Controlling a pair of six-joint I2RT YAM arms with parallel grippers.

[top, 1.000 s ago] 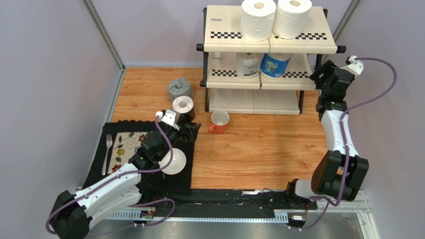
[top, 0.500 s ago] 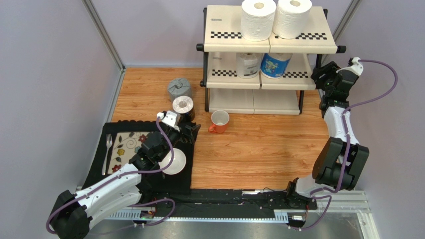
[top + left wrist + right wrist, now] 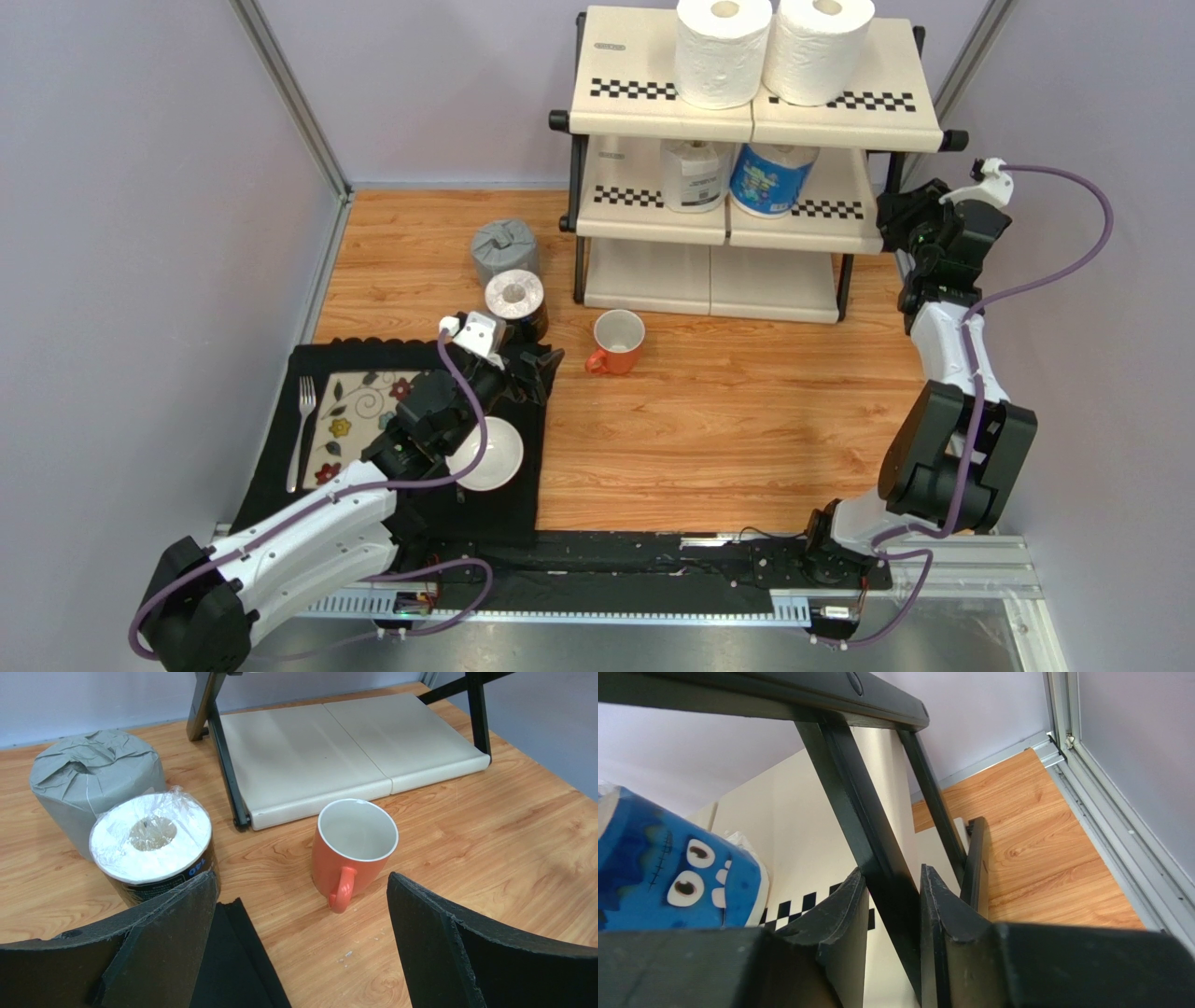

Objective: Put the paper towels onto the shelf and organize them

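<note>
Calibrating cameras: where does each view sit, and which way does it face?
Top external: overhead, near side, looking down on shelf; left gripper and right gripper show.
Left wrist: low, facing orange mug; open fingers frame it.
Right wrist: beside shelf, facing blue roll; fingers shut on shelf's frame.
Shared: top and left wrist both show the mug.

Bright, even light comes from overhead, so shadows are soft: a faint one by the mug (image 3: 351,866), darker ones between the tiers of the shelf (image 3: 659,280). The table (image 3: 730,406) has a mild sheen. The top view is sharp; at the right wrist the shelf post looks nearly black against pale panels.
</note>
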